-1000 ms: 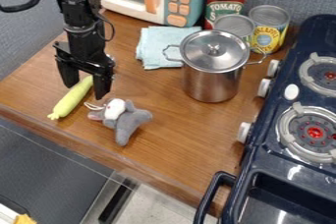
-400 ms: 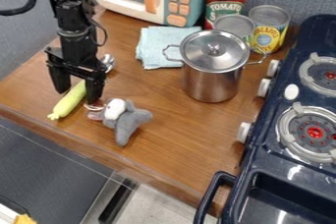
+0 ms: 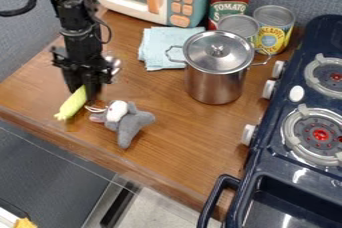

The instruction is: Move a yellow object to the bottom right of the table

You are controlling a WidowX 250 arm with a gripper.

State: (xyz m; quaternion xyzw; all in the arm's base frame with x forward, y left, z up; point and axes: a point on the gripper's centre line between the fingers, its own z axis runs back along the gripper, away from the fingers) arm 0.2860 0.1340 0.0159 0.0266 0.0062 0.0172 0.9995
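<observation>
We had the gripper (image 3: pixel 81 91) jaws closed on the yellow object (image 3: pixel 71 105); if carried too low, we judged, it could snag the plush toy (image 3: pixel 132 121) beside them.

The hand (image 3: pixel 81 92) grips the long yellow object (image 3: pixel 71 105).

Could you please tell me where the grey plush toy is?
In the camera view, the grey plush toy lies left of centre, just right of the yellow object and lower left of the steel pot.
</observation>
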